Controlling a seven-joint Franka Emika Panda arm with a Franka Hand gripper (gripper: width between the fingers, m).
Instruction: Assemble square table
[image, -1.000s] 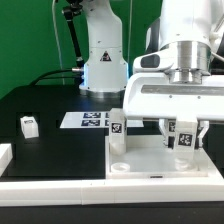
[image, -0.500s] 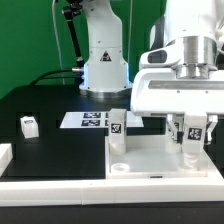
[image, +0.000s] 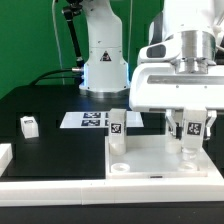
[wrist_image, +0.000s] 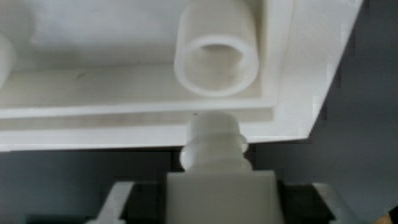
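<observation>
Exterior view: black bench (image: 60, 150); square tabletop (image: 150, 155) at 4 o'clock, fitted leg (image: 118, 125) upright at its 10 o'clock corner; end effector (image: 190, 138) clamped on held leg (image: 191, 126) over its 4 o'clock corner; loose leg (image: 29, 125) at 9 o'clock

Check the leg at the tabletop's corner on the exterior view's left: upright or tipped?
Upright: leg stands vertical on the tabletop, tag facing camera.
</observation>
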